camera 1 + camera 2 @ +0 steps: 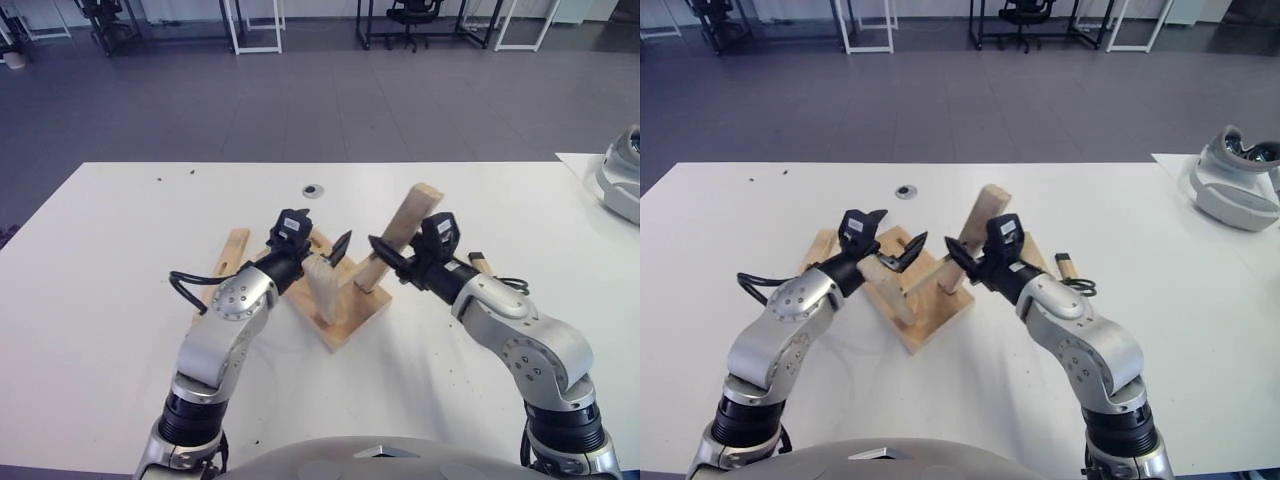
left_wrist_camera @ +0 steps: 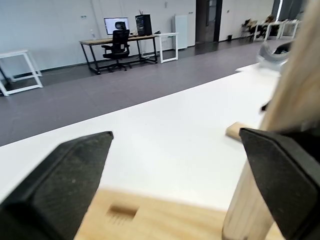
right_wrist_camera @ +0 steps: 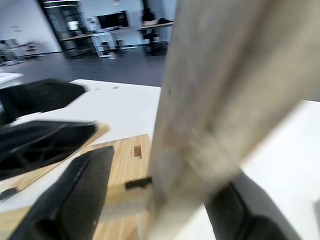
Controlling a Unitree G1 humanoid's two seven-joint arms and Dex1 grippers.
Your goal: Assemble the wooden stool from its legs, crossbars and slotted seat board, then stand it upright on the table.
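The slotted seat board [image 1: 350,308] lies flat on the white table [image 1: 120,260]. A long wooden leg [image 1: 408,228] rises tilted from the board's far right side. My right gripper [image 1: 386,256] is partly open around the leg [image 3: 210,100], with one finger [image 3: 80,195] on each side of it. Open, my left gripper [image 1: 324,236] hovers just above the board's left part. Its fingers [image 2: 55,185] are spread wide over a slot [image 2: 120,215]. A second long wooden leg [image 1: 322,282] stands on the board beside it.
Another leg [image 1: 232,250] lies on the table left of the board, and a small wooden piece [image 1: 482,265] lies behind my right arm. A small dark round object [image 1: 315,190] sits farther back. A white headset [image 1: 1235,190] rests at the far right.
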